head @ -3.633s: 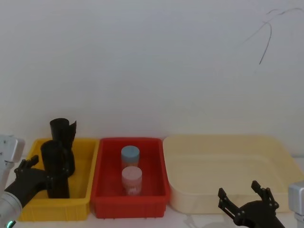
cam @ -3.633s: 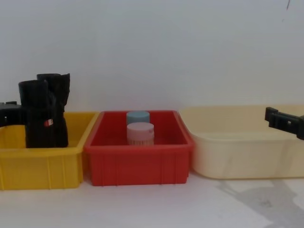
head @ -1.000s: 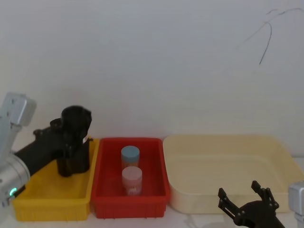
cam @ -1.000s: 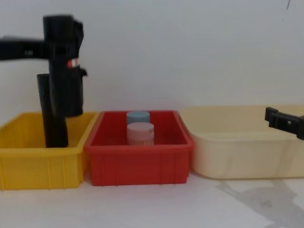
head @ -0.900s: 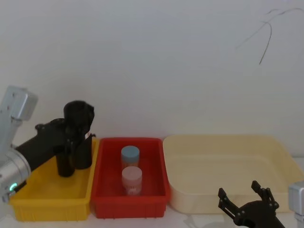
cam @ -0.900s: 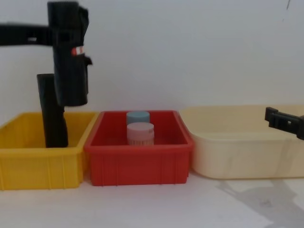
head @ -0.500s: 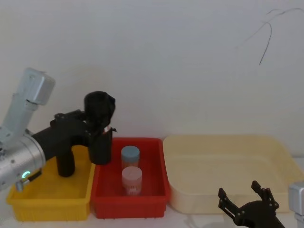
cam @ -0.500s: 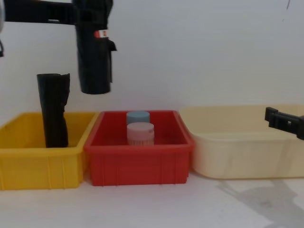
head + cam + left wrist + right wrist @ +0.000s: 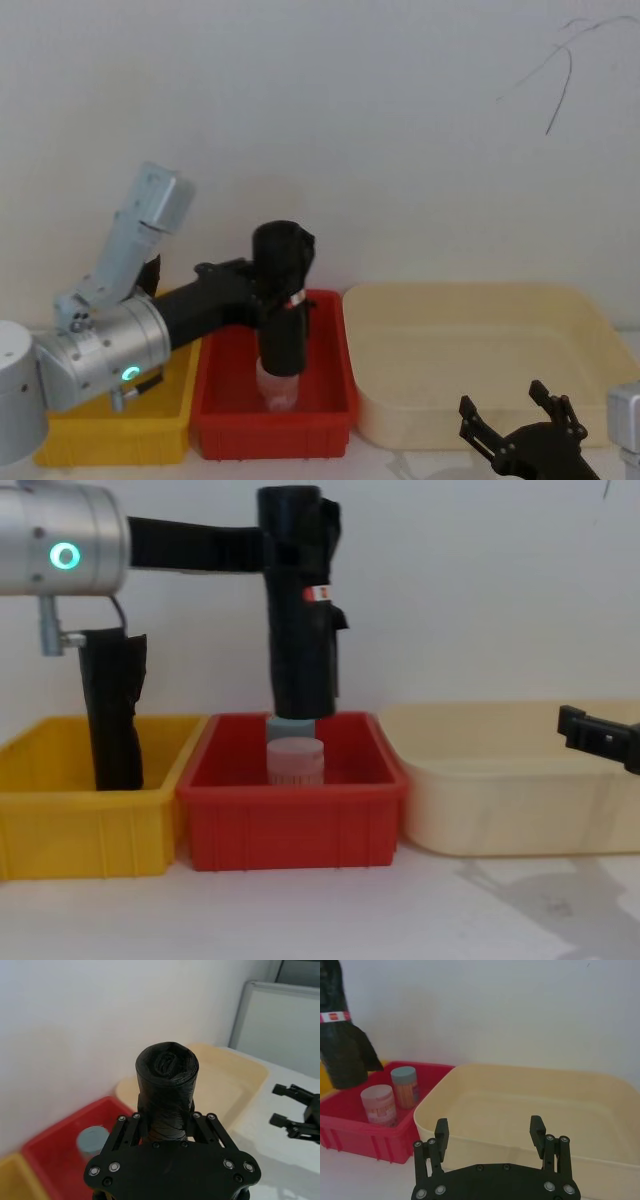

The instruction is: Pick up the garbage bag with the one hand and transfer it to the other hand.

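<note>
Right, nearest first: right claw [image 9: 520, 425] sits low over the bench [image 9: 320, 910], in front of the cream tray [image 9: 500, 810], fingers spread wide, nothing between them

Next back, red tray [image 9: 290, 825] holds a pink jar [image 9: 295, 760] and a blue-lidded jar [image 9: 403, 1085]

Garbage bag [image 9: 300, 630] hangs upright in the air over that red tray, bottom end just above the jars; the right wrist view suggests it's clear of them, but I can't be sure

Left claw [image 9: 285, 550] is clamped across the bag's upper part, arm reaching in level from the left, green ring lit. Red-and-white label [image 9: 318, 594] sits just below the clamp

Farthest left, a second black roll [image 9: 112, 715] with no label in sight stands in the yellow tray [image 9: 80, 830], not ours

Handling, my read:
- light; rolled plastic film, no real load on either arm
- soft and crinkly, so it should squash under the fingers before it holds; close firmly
- surface looks slick, expect it to slide if pinched near an end
- a loose flap sticks out beside the label; don't catch that alone, it would just unroll

Where to grab: the bare lower half, below the label, fingers square across the axis. That leaves a gap to the left claw, and the roll should stay upright on release
</note>
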